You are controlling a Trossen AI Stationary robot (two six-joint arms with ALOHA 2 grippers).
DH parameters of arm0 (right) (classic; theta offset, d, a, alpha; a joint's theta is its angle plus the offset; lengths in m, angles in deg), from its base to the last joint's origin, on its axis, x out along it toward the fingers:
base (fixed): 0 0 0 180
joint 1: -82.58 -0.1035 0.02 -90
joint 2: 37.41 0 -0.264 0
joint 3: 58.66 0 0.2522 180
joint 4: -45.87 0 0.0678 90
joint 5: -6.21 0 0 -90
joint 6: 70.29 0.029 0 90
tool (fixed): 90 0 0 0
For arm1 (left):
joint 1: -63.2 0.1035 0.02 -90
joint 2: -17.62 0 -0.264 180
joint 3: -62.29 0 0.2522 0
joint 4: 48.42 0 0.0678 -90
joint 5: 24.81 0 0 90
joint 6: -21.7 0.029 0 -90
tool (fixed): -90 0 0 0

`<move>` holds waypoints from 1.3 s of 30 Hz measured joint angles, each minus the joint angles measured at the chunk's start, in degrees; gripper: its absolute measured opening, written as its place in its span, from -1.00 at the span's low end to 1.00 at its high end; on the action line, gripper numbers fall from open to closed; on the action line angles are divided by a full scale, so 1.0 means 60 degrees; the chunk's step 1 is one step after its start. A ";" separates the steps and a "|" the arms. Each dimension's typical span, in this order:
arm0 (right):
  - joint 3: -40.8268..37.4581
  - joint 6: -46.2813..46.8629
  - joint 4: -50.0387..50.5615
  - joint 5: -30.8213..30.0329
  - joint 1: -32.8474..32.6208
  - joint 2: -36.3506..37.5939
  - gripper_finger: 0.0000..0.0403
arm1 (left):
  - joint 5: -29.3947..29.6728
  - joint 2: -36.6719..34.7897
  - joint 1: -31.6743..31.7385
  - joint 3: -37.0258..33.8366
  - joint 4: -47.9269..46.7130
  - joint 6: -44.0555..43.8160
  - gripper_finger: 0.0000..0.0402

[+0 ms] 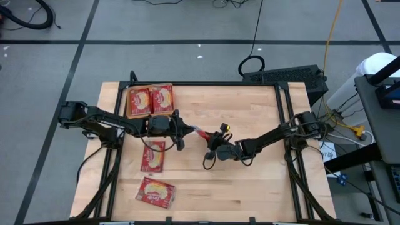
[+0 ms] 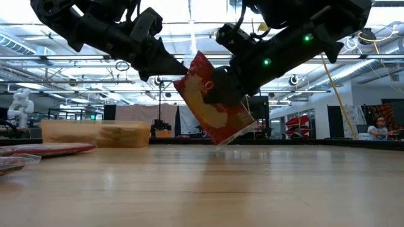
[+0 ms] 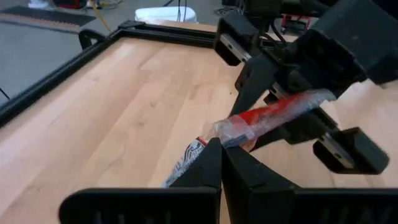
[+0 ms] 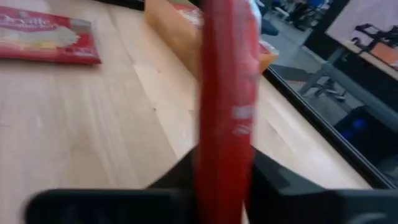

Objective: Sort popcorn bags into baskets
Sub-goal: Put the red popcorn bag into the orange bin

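One red popcorn bag hangs in the air between both grippers over the middle of the table. In the low view the bag is tilted, its printed face toward the near edge. My left gripper comes from the table's left and is shut on one end. My right gripper comes from the right and is shut on the same bag. The orange bin at the far left holds two bags side by side. Two more bags lie flat near the left. My left gripper pinches the bag's crimped, clear sealed end between its two fingertips, coming nearly level from the table's left. My right gripper pinches the bag's body between its two fingers, one on each flat face, from the table's right. The bag is lifted clear and tilted.
The bin shows at the left in the low view, with flat bags near it. A black frame edges the table. The right half of the tabletop is bare wood.
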 joint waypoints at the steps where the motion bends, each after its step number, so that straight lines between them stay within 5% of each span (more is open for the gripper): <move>1: 0.0000 0.0000 0.0003 0.0148 0.0045 0.0040 -0.77 | 0.0000 -0.0001 0.0000 0.0000 0.0011 0.0106 -0.97; 4: -0.0001 -0.0052 0.0071 0.0235 0.0078 0.0175 -0.94 | -0.0011 -0.0004 -0.0104 0.0004 -0.0022 0.0607 -0.90; 10: -0.0015 -0.0066 0.0885 0.0261 0.0071 0.0921 -0.82 | 0.0287 -0.0015 -0.0513 0.0015 0.0010 0.1515 -0.59; 17: -0.0015 -0.0041 0.2746 0.0227 0.0080 0.2548 -0.91 | 0.1822 -0.0863 -0.0512 0.0016 -0.0771 0.0899 -0.17; 24: -0.0752 0.0031 0.2918 0.0210 0.0108 0.4279 -0.95 | 0.2146 -0.1660 -0.0177 0.0011 -0.2041 0.0539 -0.02; 28: -0.1427 -0.0107 0.1210 0.0478 0.0079 0.4797 -0.92 | 0.1626 -0.1513 -0.0129 -0.0103 -0.1841 0.0349 -0.02; 35: -0.2329 -0.2496 -0.3834 0.0758 -0.0034 0.4872 -0.92 | 0.0739 -0.0812 -0.0456 -0.0696 0.1803 0.0814 -0.01; 39: -0.2452 -0.3343 -0.5657 0.1842 0.0140 0.4858 -0.92 | 0.0730 -0.0482 -0.0550 -0.0714 0.3423 0.1291 -0.01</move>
